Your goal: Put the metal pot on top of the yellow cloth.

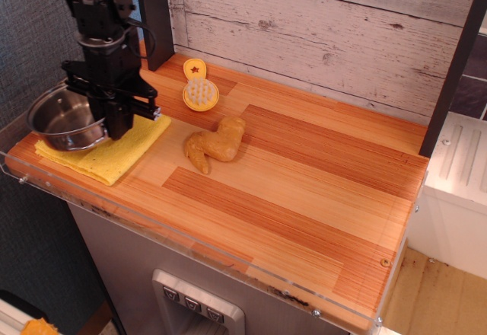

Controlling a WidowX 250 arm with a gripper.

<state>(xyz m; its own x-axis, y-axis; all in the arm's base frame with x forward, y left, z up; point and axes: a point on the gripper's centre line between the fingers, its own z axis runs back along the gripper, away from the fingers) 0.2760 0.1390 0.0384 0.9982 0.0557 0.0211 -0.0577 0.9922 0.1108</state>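
Note:
The metal pot (61, 116) is a shiny round steel pot at the table's left end. It sits over the left part of the yellow cloth (125, 151), a flat folded square; I cannot tell whether it rests on the cloth or hangs just above it. My gripper (114, 126) points down at the pot's right rim and is shut on it. The black arm hides the pot's right side and part of the cloth.
A round yellow-orange brush (200, 91) lies behind the cloth. A tan toy chicken piece (216, 144) lies to the cloth's right. A dark post (154, 15) stands at the back left, before the plank wall. A transparent lip (190, 237) runs along the table's front edge.

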